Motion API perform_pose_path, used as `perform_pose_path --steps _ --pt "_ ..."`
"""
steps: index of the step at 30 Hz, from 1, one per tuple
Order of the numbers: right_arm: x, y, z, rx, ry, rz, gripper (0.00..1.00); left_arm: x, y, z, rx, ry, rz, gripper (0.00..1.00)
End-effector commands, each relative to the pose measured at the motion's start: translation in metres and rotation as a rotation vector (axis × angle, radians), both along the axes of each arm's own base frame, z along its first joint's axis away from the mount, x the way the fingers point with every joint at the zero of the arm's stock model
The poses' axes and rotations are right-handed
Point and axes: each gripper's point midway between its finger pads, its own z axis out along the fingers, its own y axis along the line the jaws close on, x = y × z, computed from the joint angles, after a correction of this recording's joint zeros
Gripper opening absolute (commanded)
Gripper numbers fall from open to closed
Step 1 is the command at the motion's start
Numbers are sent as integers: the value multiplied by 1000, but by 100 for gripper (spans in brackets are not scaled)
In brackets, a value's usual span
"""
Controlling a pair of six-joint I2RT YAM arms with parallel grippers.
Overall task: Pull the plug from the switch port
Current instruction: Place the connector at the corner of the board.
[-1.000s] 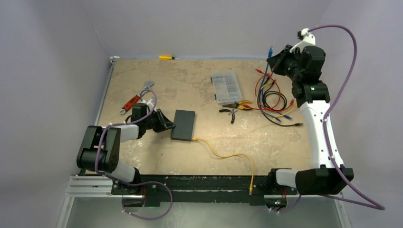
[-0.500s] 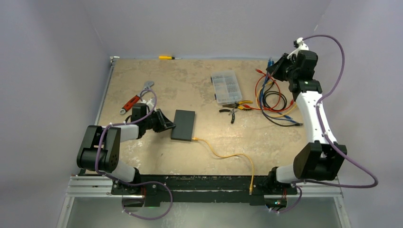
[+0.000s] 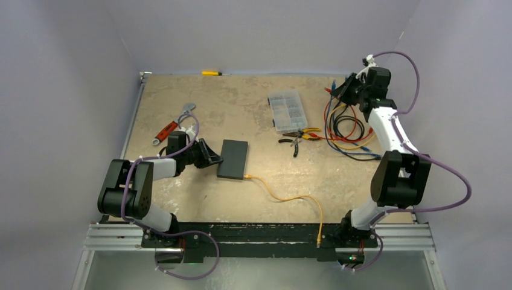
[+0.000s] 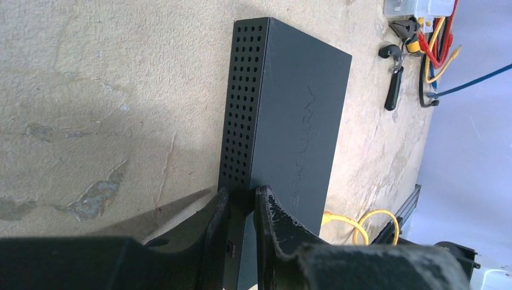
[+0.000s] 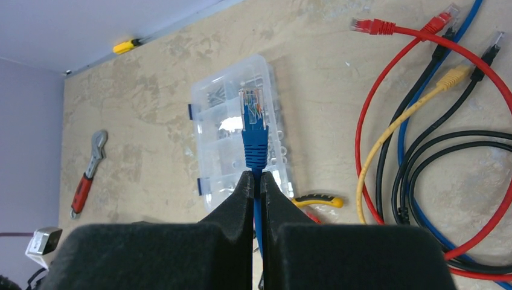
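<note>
The matte-black switch [image 3: 233, 158] lies flat in the middle of the table. My left gripper [image 3: 216, 161] is shut on its left long edge; in the left wrist view the fingertips [image 4: 241, 196] pinch the perforated side wall of the switch [image 4: 290, 109]. A yellow plug [image 3: 248, 177] sits at the switch's near short edge, and its yellow cable [image 3: 290, 198] runs to the table front. My right gripper [image 3: 345, 88] hangs at the back right, shut [image 5: 255, 176] on a blue cable just behind its blue plug [image 5: 254, 115], which points free in the air.
A clear organiser box [image 3: 287, 111] stands behind the switch, with pliers [image 3: 299, 138] beside it. A tangle of red, black, yellow and blue cables [image 3: 350, 127] lies at the right. A red-handled wrench [image 3: 172, 125] lies left, a yellow screwdriver [image 3: 212, 73] at the back edge.
The right arm has folded at its elbow and its gripper has come down and a little left over the cable tangle, still holding the blue cable. The left arm and switch have not moved.
</note>
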Motion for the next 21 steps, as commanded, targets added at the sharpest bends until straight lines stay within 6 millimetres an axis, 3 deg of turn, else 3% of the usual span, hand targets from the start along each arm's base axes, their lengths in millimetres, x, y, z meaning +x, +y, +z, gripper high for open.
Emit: perform_pose_path --steps 1,10,17,21 --pt "21 -9 10 17 -54 -12 0 -47 20 -56 146 216 9 17" --pt "50 -27 -35 101 5 -33 0 -45 19 -53 143 214 6 17" --pt "72 -37 -51 121 26 -36 2 -46 19 -55 145 218 6 17" --pt "80 -39 -50 126 25 -29 10 -46 19 -53 146 215 7 17"
